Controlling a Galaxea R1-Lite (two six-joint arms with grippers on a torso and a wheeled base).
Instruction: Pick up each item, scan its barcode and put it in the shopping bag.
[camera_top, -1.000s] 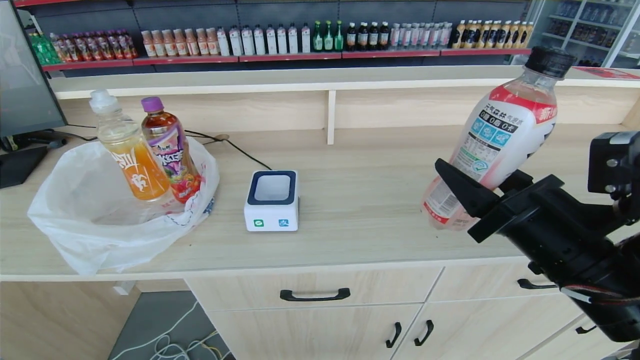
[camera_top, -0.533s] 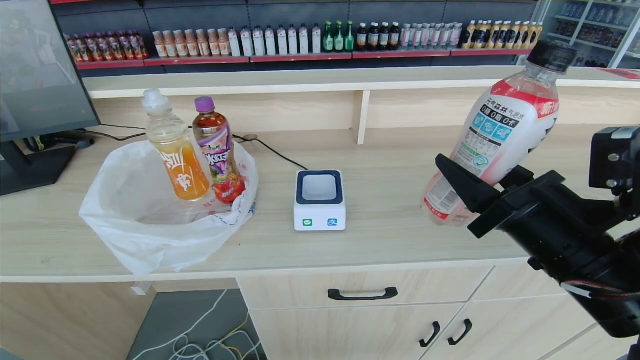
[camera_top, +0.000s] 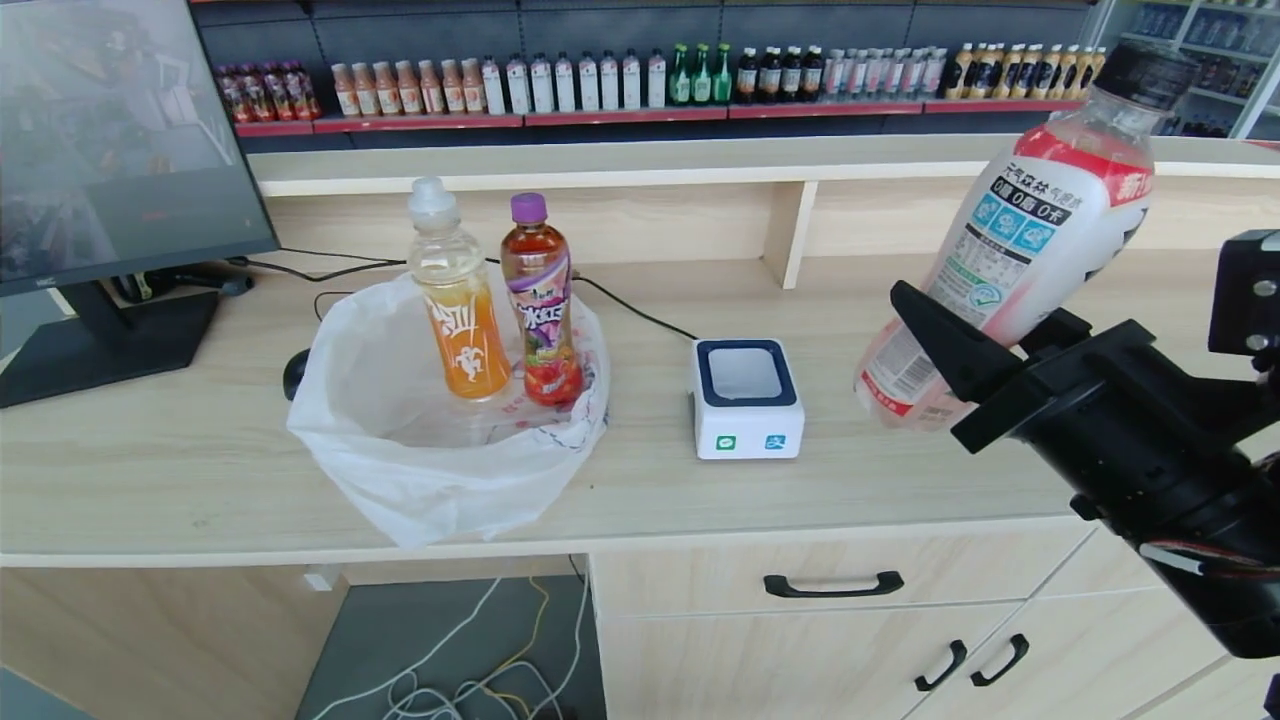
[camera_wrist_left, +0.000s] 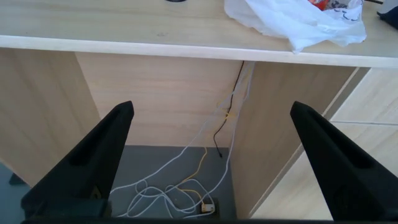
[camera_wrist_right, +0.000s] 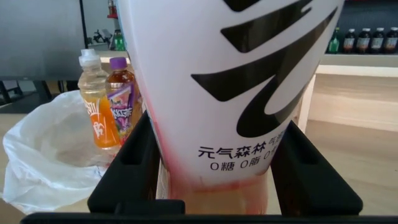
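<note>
My right gripper (camera_top: 985, 335) is shut on a pink-and-white drink bottle (camera_top: 1015, 240), held tilted above the counter's right part, cap up and away. In the right wrist view the bottle (camera_wrist_right: 230, 93) stands between the two black fingers (camera_wrist_right: 134, 165). A white scanner (camera_top: 748, 398) with a dark-rimmed window sits on the counter, left of the bottle. Further left, the white shopping bag (camera_top: 420, 460) holds an orange drink bottle (camera_top: 462, 310) and a purple-capped tea bottle (camera_top: 540, 310), both upright. My left gripper (camera_wrist_left: 211, 155) is open, low in front of the counter's open underside.
A monitor (camera_top: 110, 150) on a black stand and a dark mouse (camera_top: 295, 372) are at the counter's left. A raised ledge (camera_top: 640, 165) runs along the back, with drink shelves (camera_top: 640, 80) behind. Drawers (camera_top: 830, 585) sit below, and cables (camera_wrist_left: 186, 186) lie on the floor.
The whole head view has shifted: the camera moved left along the counter. The right gripper, still holding the bottle, is now closer to the scanner.
</note>
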